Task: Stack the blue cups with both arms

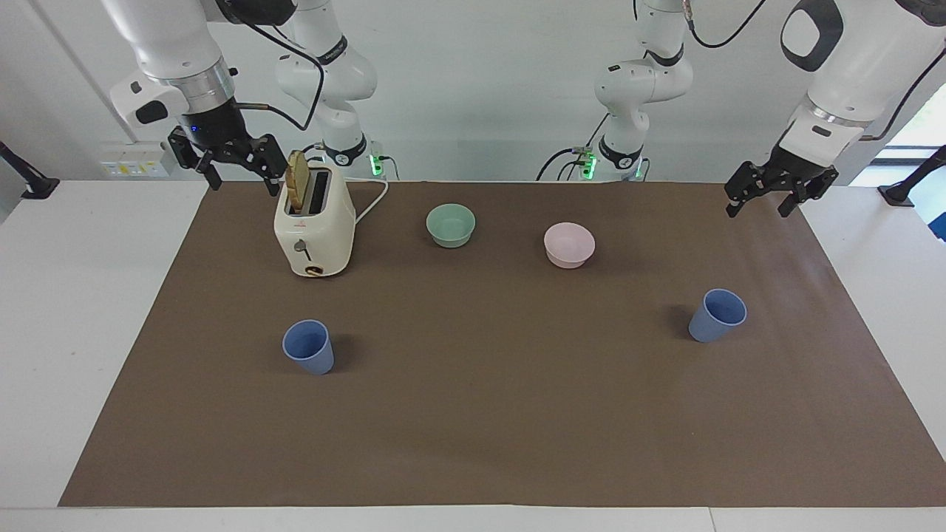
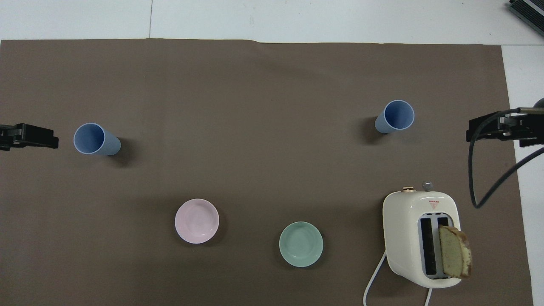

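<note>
While both grippers are hanging spread & empty, each blue cup (image 1: 717,315) below is looking light, stiff; grab at rim.

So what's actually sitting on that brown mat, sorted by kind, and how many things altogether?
Blue cups: 2, one at the right arm's end, one at the left arm's end
Bowls: 2, mint-green bowl, pale pink bowl
Toaster: 1
Bread slice in the toaster: 1
Total: 6
</note>
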Controlling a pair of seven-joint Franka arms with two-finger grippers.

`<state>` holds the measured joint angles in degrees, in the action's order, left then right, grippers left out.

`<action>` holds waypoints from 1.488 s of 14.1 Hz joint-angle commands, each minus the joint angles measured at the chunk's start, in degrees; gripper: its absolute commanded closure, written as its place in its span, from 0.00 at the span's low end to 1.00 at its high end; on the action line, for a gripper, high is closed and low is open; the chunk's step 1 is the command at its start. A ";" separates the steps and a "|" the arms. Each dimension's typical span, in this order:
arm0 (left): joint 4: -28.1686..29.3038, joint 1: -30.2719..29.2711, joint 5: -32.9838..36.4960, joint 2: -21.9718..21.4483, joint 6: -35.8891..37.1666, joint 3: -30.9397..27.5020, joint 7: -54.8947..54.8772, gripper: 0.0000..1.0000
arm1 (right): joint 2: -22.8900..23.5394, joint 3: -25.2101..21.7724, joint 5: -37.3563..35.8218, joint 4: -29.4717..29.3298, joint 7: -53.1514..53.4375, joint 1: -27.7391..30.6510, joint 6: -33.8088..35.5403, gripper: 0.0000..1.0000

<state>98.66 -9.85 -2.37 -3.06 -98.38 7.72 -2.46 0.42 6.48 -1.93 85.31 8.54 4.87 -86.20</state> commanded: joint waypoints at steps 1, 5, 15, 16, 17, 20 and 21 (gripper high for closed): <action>2.50 -3.32 -0.88 0.94 -5.23 0.28 -0.26 0.00 | 0.28 0.20 0.78 -0.68 -1.68 0.67 0.16 0.00; 2.94 -5.87 -0.88 5.85 -10.15 0.28 0.09 0.00 | 0.28 0.20 0.78 -0.68 -1.77 0.58 -0.37 0.00; 12.96 -4.74 -0.88 13.42 -25.02 0.28 7.38 0.00 | 0.28 0.20 0.78 -0.68 -1.77 0.67 -0.90 0.00; 13.05 -4.65 -0.88 13.86 -25.45 0.28 7.56 0.00 | 0.28 0.20 0.78 -0.68 -1.77 0.58 -0.81 0.00; 13.49 -4.56 -0.88 14.22 -25.63 0.28 7.64 0.00 | 0.28 0.20 0.78 -0.68 -1.77 0.67 -0.81 0.00; 15.77 -4.65 -0.88 14.13 -28.26 0.28 7.56 0.00 | 0.28 0.20 0.78 -0.68 -1.77 0.67 -0.81 0.00; 15.69 -4.65 -0.88 14.13 -28.62 0.28 7.56 0.00 | 0.28 0.11 0.78 -0.68 -1.77 0.67 -0.81 0.00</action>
<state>112.71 -15.07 -2.38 11.53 -124.47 8.41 4.55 0.42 6.48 -1.93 85.30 8.53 4.87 -86.76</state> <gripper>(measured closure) 0.000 0.000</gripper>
